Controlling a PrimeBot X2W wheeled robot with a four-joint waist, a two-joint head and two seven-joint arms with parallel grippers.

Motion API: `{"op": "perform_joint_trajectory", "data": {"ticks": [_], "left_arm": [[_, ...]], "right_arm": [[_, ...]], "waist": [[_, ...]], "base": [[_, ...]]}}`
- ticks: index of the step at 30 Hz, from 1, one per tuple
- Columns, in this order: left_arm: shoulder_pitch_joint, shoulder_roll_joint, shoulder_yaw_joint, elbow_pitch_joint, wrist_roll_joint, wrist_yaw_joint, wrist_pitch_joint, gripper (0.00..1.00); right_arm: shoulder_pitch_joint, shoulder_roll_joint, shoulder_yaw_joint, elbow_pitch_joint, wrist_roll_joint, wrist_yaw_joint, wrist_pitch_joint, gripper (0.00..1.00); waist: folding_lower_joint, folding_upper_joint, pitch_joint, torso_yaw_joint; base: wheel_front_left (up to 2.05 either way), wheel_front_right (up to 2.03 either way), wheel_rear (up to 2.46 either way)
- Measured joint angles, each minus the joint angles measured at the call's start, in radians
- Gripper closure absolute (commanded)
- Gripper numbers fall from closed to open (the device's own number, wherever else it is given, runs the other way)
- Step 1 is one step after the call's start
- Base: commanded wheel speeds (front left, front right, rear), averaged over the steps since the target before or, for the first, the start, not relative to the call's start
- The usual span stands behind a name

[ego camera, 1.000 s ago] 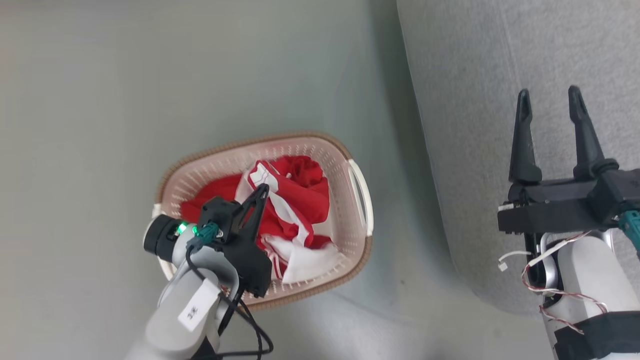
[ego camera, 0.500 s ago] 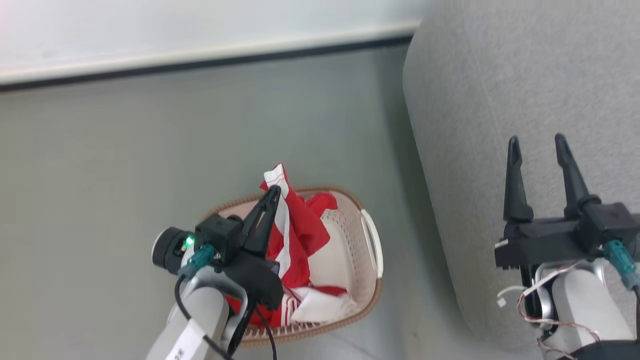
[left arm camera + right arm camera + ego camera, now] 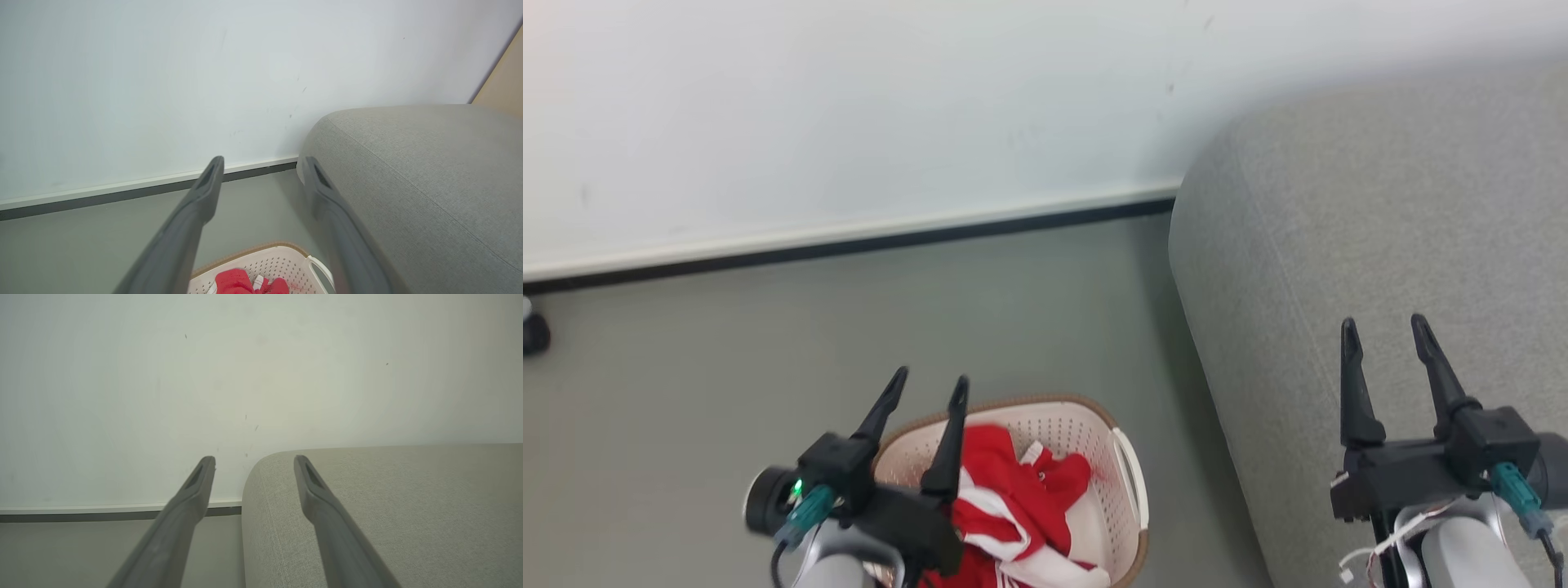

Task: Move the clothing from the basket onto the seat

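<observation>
The red clothing (image 3: pixel 1013 498) with white stripes lies crumpled in the cream basket (image 3: pixel 1123 482) on the floor at the bottom of the head view. My left gripper (image 3: pixel 931 386) is open and empty above the basket's left part, fingers pointing toward the wall. In the left wrist view a bit of red clothing (image 3: pixel 233 282) shows in the basket (image 3: pixel 282 261) below the open left gripper (image 3: pixel 263 163). The grey seat (image 3: pixel 1339 245) fills the right side. Over it my right gripper (image 3: pixel 1387 333) stands open with nothing held; the right wrist view has the right gripper (image 3: pixel 254 463) at the seat's (image 3: pixel 388 498) corner.
A white wall (image 3: pixel 849 106) with a dark baseboard (image 3: pixel 849 245) runs behind the grey floor (image 3: pixel 727 367). A small dark wheel-like object (image 3: pixel 533 331) sits at the far left by the baseboard. The basket stands close to the seat's left side.
My left gripper held a red piece lifted out of the basket; now it is open and the piece lies back in the basket. The head camera has tilted up, bringing the wall into view.
</observation>
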Motion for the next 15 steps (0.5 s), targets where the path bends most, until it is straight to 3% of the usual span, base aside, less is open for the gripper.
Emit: {"op": "perform_joint_trajectory", "data": {"ticks": [15], "left_arm": [[0.248, 0.074, 0.171, -0.131, -0.027, 0.092, 0.0, 0.0]], "right_arm": [[0.168, -0.018, 0.002, -0.062, -0.008, 0.005, 0.0, 0.0]], "waist": [[0.0, 0.0, -0.189, 0.008]], "base": [[0.0, 0.0, 0.0]]}}
